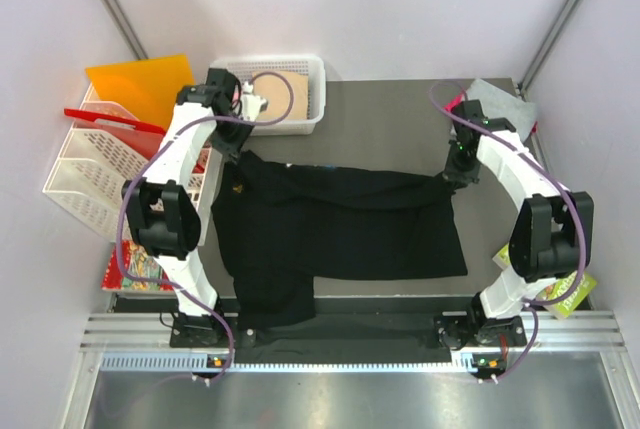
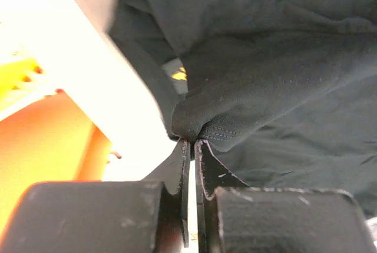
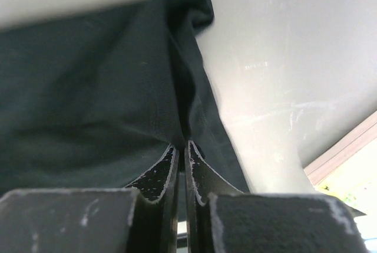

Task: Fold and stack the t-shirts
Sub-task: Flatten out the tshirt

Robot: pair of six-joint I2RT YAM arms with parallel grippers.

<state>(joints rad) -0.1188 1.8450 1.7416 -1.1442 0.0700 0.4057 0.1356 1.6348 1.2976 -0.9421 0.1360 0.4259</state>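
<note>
A large black t-shirt (image 1: 340,229) lies spread across the dark table, one part hanging over the near edge. My left gripper (image 1: 238,156) is shut on its far left corner, and the pinched fold of black cloth (image 2: 235,105) bunches just beyond the left gripper's tips (image 2: 192,142). At the far right corner my right gripper (image 1: 456,175) is shut on the shirt's edge, with black fabric (image 3: 106,99) drawn taut from the right gripper's tips (image 3: 182,144). A grey t-shirt (image 1: 503,99) lies at the back right corner. A tan t-shirt (image 1: 282,94) sits in a basket.
A white basket (image 1: 313,71) stands at the back of the table, left of centre. Off the left side are a white rack (image 1: 85,171), an orange plastic sheet (image 1: 140,79) and a colourful booklet (image 1: 135,271). Another booklet (image 1: 566,295) lies by the right arm.
</note>
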